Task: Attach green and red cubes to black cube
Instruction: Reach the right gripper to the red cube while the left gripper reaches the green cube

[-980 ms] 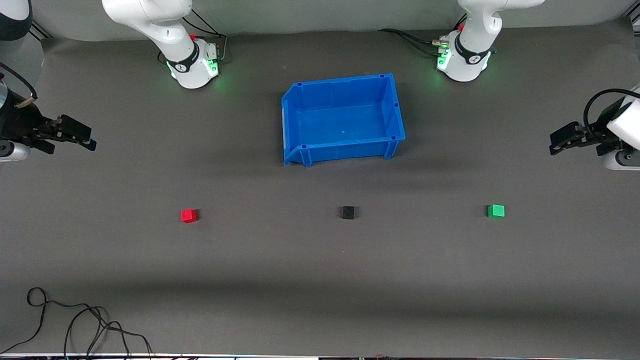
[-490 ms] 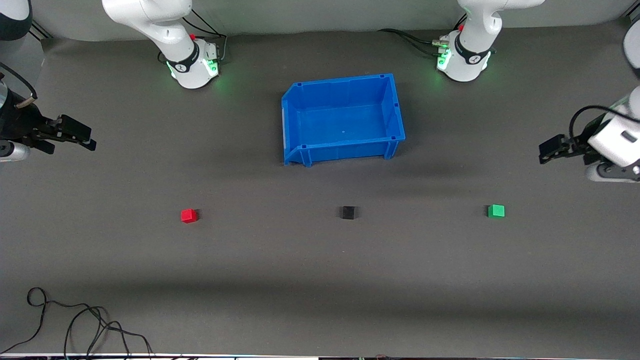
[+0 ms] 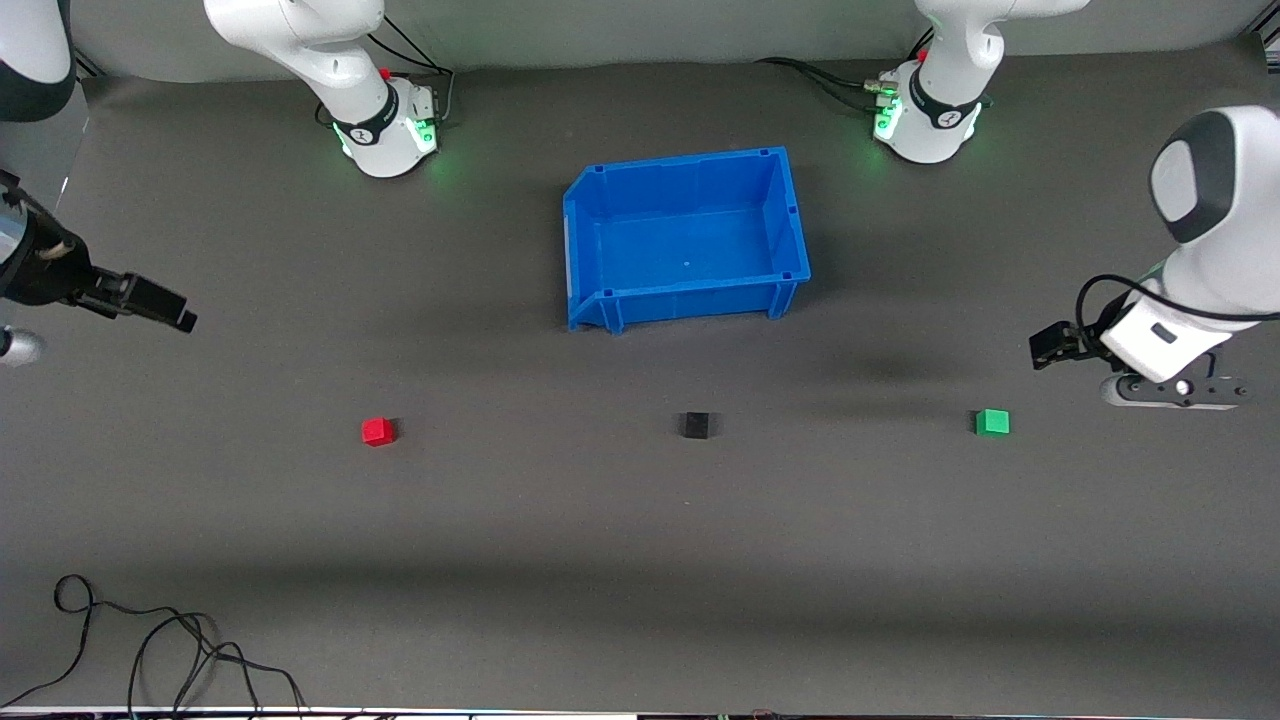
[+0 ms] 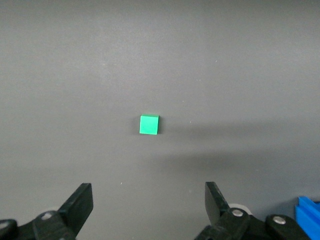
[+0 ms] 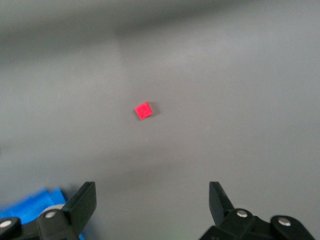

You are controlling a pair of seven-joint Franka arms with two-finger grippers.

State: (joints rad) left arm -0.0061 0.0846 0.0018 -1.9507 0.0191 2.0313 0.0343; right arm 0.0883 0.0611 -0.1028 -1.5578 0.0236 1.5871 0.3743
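Three small cubes lie in a row on the dark table mat, well apart from one another and none yet touched. The black cube [image 3: 695, 425] sits in the middle, with the red cube [image 3: 378, 431] toward the right arm's end and the green cube [image 3: 992, 422] toward the left arm's end.

The left gripper [image 3: 1045, 348] hangs above the mat near the green cube but not over it. In the left wrist view its fingers [image 4: 80, 205] are spread wide and empty, with the green cube [image 4: 149, 124] ahead of them and centred on the gap.

The right gripper [image 3: 178, 316] is up over the mat at the right arm's end, well apart from the red cube. Its fingers [image 5: 84, 202] are likewise splayed and hold nothing, and the red cube [image 5: 144, 110] lies ahead of them, turned a little askew to the jaw line.

Farther from the front camera than the cubes stands an open blue bin [image 3: 790, 205], with nothing visible inside.

The cubes look like hard, rigid plastic, probably very light and smooth-faced, so likely to skid on the mat if nudged from one side. The safest hold appears to be across two opposite flat side faces, fingers squared to them, leaving free the face meant to meet the black cube.
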